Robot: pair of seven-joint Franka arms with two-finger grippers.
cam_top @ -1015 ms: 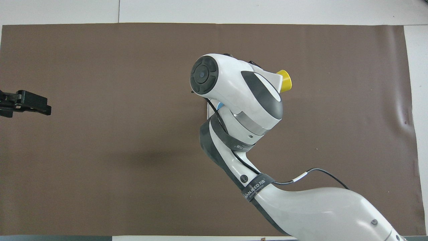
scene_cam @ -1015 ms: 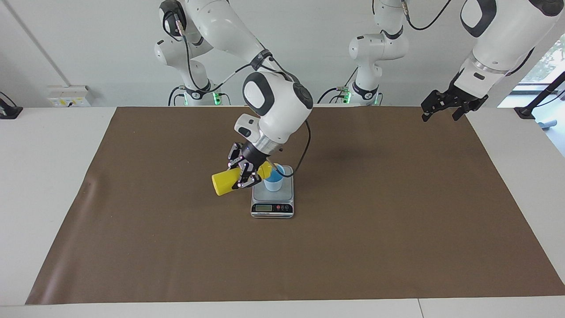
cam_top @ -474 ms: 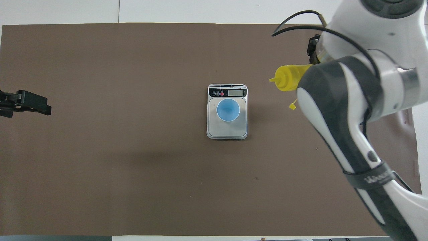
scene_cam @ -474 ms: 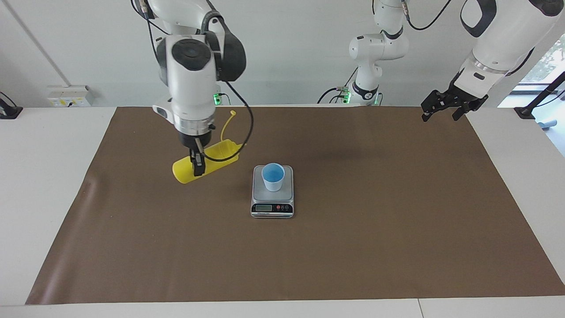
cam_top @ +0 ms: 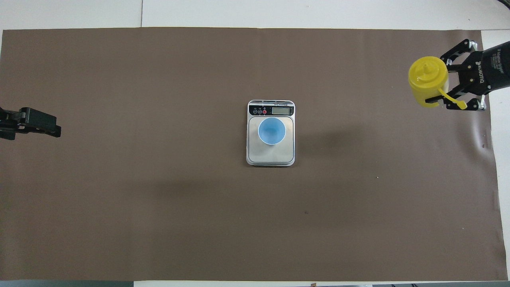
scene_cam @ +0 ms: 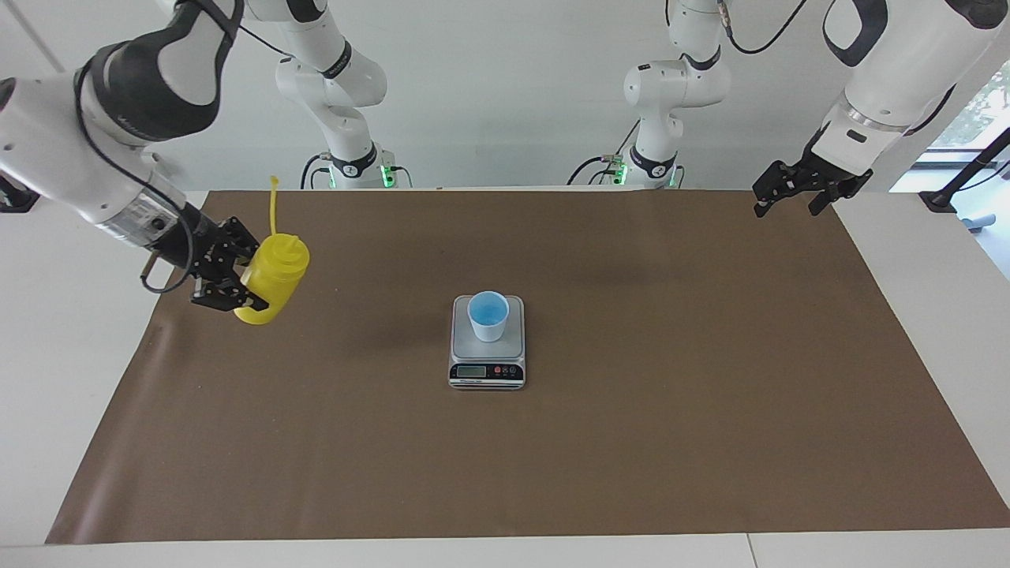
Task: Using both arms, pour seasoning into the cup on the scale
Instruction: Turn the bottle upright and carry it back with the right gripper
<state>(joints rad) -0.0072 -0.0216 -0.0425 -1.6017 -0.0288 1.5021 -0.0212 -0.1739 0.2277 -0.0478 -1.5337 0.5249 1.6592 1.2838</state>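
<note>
The seasoning, a yellow squeeze bottle (scene_cam: 276, 264) (cam_top: 426, 77), is nearly upright at the right arm's end of the mat, with its thin yellow cap strap sticking out to the side. My right gripper (scene_cam: 241, 276) (cam_top: 446, 83) is shut on its side. Its base does not touch the mat. The light blue cup (scene_cam: 488, 315) (cam_top: 271, 130) stands on the silver scale (scene_cam: 487, 371) (cam_top: 271, 157) at mid-table, well apart from the bottle. My left gripper (scene_cam: 797, 193) (cam_top: 36, 123) waits open and empty over the mat's edge at the left arm's end.
A brown mat (scene_cam: 631, 442) (cam_top: 159, 207) covers most of the white table (scene_cam: 931, 347). A black stand foot (scene_cam: 943, 201) sits on the table at the left arm's end.
The right arm has swung the bottle away from over the cup to its own end of the mat, turning it from tipped over to nearly upright. The left arm has not moved.
</note>
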